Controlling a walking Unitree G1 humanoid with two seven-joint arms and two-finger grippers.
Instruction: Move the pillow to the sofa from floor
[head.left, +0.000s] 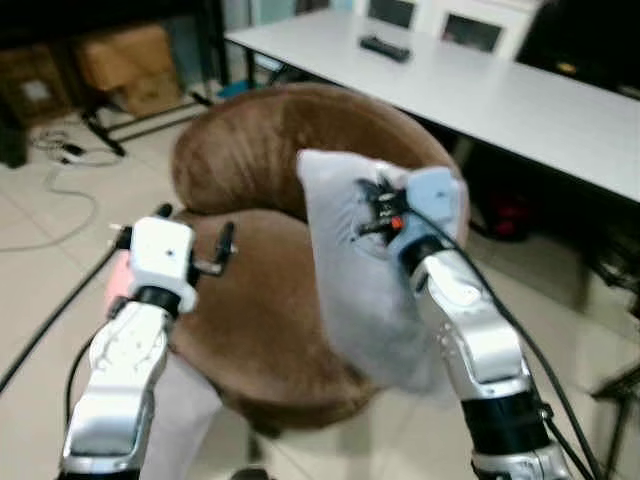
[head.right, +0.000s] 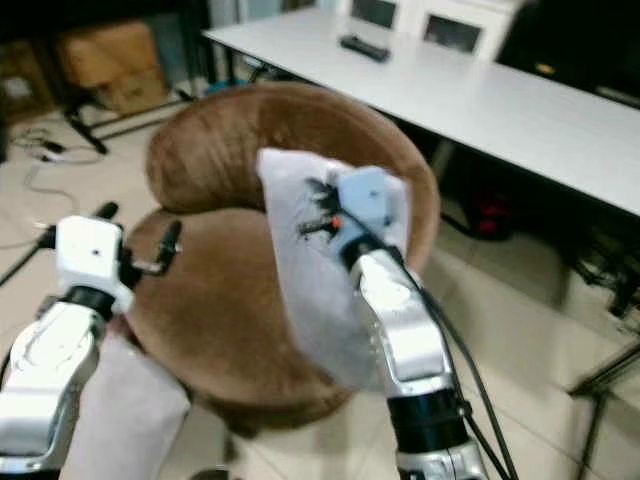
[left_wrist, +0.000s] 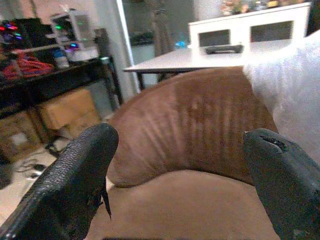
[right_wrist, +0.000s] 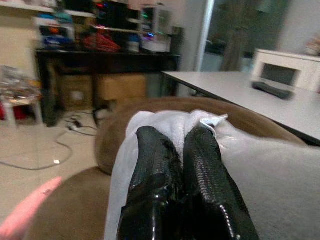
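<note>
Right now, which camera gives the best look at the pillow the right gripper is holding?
The left eye view: the whole pillow hangs over the brown sofa, pinched by the right gripper. The right eye view shows much the same. The right wrist view shows its top edge, the left wrist view a corner.

Pillow (head.left: 350, 270): pale grey, soft, crumpled; hangs upright, off floor, upper edge pinched in right gripper (right_wrist: 175, 145), lower part drooping over sofa seat front. Sofa (head.left: 250, 160): round brown armchair-like seat with curved backrest, plush fabric, stands on tiled floor just behind pillow
</note>
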